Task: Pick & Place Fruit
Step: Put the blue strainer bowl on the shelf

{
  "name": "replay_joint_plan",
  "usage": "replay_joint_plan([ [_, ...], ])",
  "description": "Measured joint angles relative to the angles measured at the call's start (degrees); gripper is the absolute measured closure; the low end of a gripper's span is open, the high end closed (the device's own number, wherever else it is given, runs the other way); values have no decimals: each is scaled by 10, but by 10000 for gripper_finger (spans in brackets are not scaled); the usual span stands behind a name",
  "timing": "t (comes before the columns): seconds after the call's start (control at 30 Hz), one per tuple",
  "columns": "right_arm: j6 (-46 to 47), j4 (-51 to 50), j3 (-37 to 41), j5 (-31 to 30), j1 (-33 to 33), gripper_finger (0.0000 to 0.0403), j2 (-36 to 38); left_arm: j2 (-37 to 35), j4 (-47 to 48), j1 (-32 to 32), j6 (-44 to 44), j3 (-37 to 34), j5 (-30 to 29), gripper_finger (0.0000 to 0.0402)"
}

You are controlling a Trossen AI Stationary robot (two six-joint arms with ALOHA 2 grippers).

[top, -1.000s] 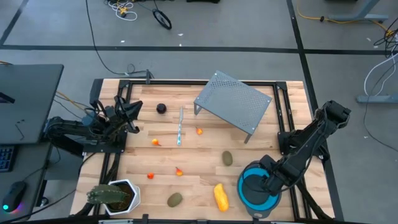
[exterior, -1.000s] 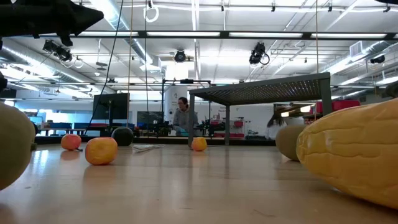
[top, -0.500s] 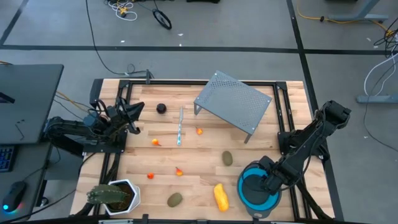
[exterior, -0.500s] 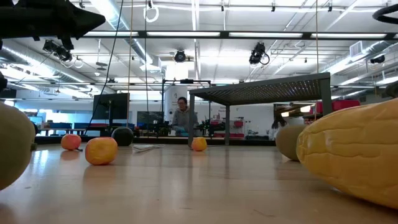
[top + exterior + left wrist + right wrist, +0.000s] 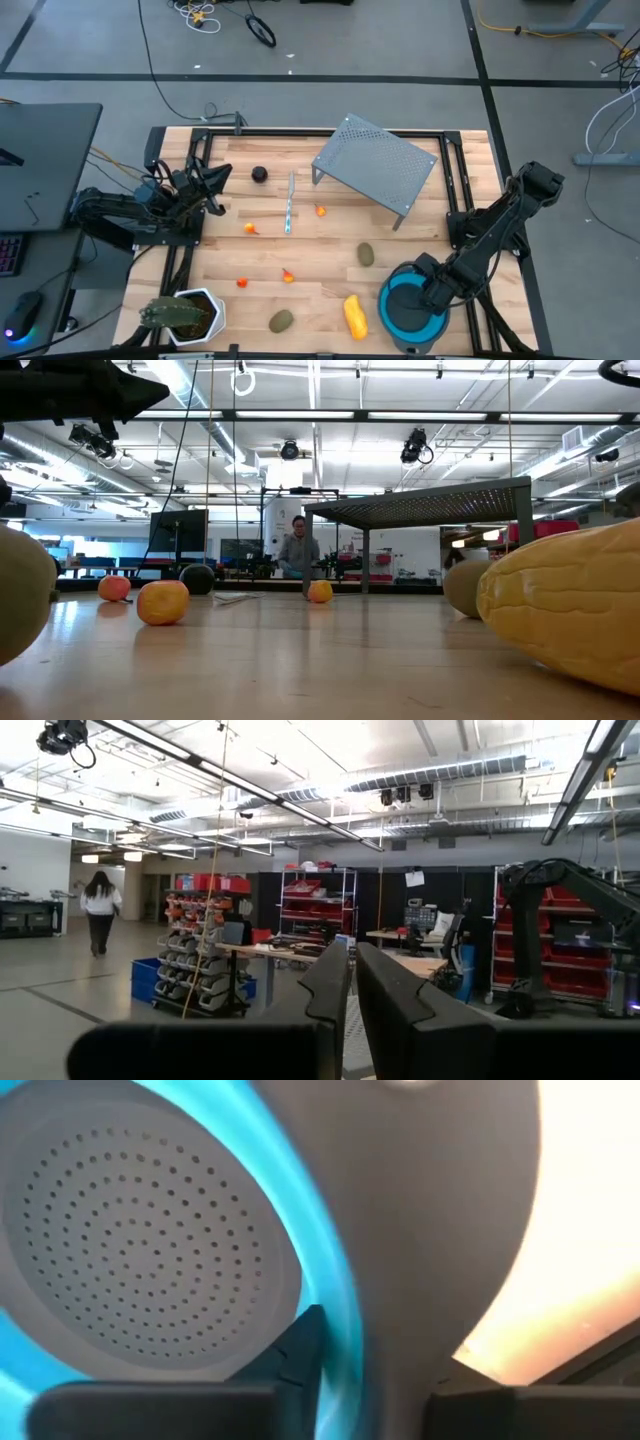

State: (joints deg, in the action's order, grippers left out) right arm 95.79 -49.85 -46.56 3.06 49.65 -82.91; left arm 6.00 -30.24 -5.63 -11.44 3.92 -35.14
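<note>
Right gripper low over near right corner of table, clamped on rim of round blue bowl with grey perforated insert; in right wrist view, blue rim pinched between the fingers. Bowl holding no fruit as far as visible.

Left gripper parked at left table edge, fingers nearly closed, grasping nothing.

All fruit loose on wooden slat table:
- stubby yellow piece, just beside bowl
- olive-brown oval, mid-right
- second olive-brown oval, near edge
- dark round one, far left
- tiny orange-red bits, scattered

Judgement: task barely begun, nothing placed, every piece left to move.
</note>
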Motion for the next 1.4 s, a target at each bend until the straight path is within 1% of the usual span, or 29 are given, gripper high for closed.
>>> replay_joint_plan([
  [0.1,6,2,-1,-2,0,356,1,0,0,0,-1,0,0,370],
  [0.23,8,6,-1,-8,-1,359,1,0,0,0,-1,0,0,370],
  [0.37,13,20,-1,-30,-1,360,5,0,0,0,-1,0,0,370],
  [0.47,18,24,-7,-66,-1,362,21,0,0,0,-1,0,0,370],
  [0.67,20,-6,-47,-144,-2,371,87,0,-2,0,-1,0,0,370],
  [0.77,17,-16,-72,-164,-9,373,117,0,-1,0,-4,0,0,370],
  [0.9,-26,-23,-98,-201,-29,373,137,0,-1,0,-3,0,0,370],
  [1.0,-70,-26,-120,-218,-58,373,140,0,-1,0,-3,0,0,370],
  [1.1,-113,-26,-142,-229,-108,373,140,0,-1,0,-5,0,0,370],
  [1.2,-155,-27,-166,-237,-173,373,140,0,-3,0,-8,0,0,370],
  [1.4,-261,-27,-211,-232,-322,373,140,0,-3,0,-8,0,0,370],
])
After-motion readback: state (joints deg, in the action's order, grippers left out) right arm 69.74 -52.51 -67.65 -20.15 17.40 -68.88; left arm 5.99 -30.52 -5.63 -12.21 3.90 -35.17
